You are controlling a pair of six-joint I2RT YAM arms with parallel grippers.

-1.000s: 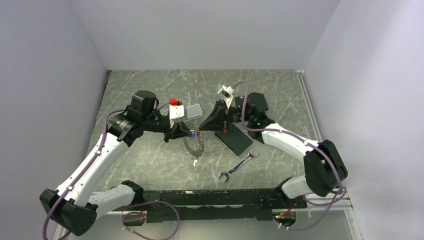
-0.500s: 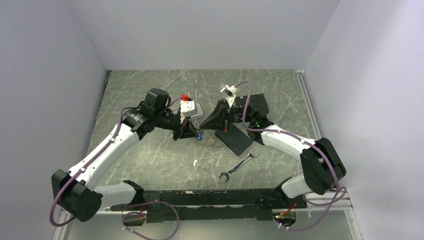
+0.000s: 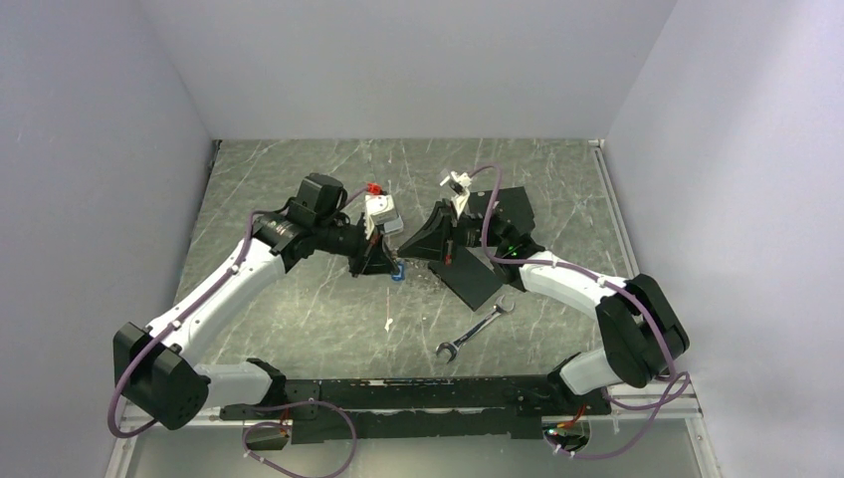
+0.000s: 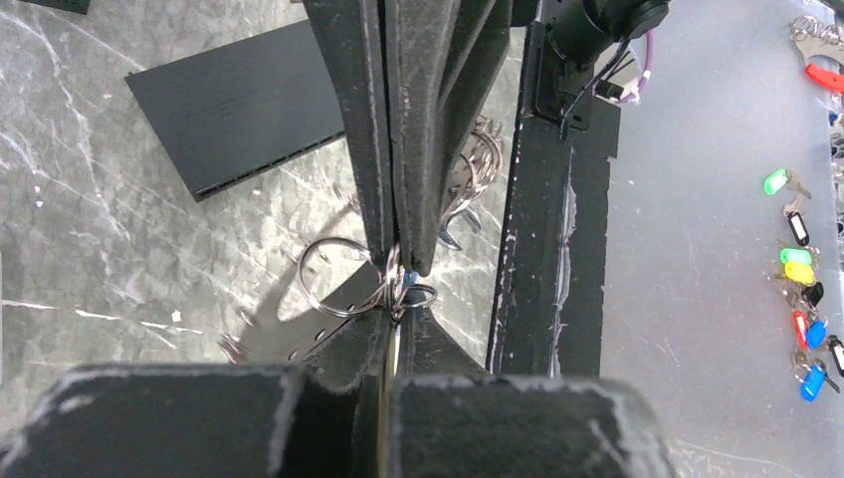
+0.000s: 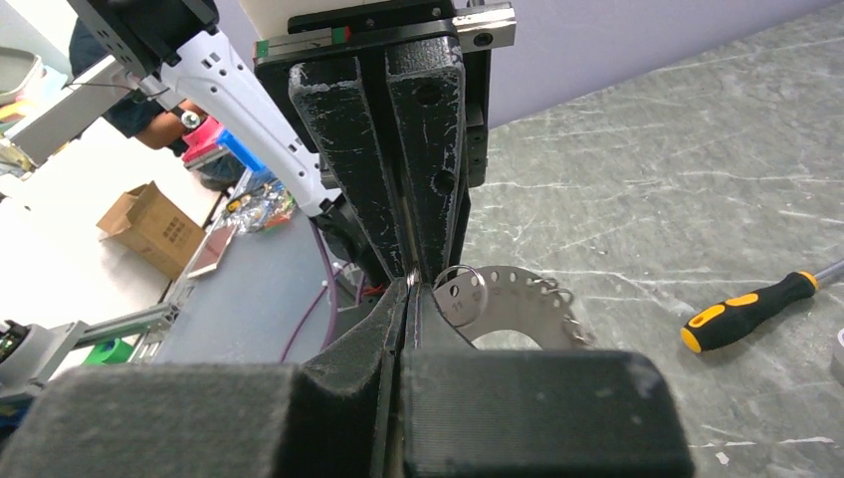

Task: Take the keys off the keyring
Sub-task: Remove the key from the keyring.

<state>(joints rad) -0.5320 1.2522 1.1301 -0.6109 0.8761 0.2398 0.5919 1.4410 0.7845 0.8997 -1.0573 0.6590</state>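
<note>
The grey marbled bench (image 3: 299,299) carries both arms, which reach in from either side so that their tips meet nose to nose near its middle. A flat black slab (image 3: 476,281) lies just to the right of that meeting point, partly under the right arm. A wrench (image 3: 476,328) lies nearer the arm bases, apart from the slab. A screwdriver (image 5: 746,309) with a black and orange handle lies on the stone.

The left claw (image 4: 391,319) is pressed together on the keyring (image 5: 498,299), a thin metal disc held off the bench and casting a shadow on it. The right claw (image 5: 409,299) is also pressed together, tip against the left one. I cannot tell whether it pinches anything.

Small wire rings (image 5: 567,321) fringe the disc's edge. Small wire loops (image 4: 333,277) hang at the pinch point. A blue tag (image 3: 397,276) dangles just below.
</note>
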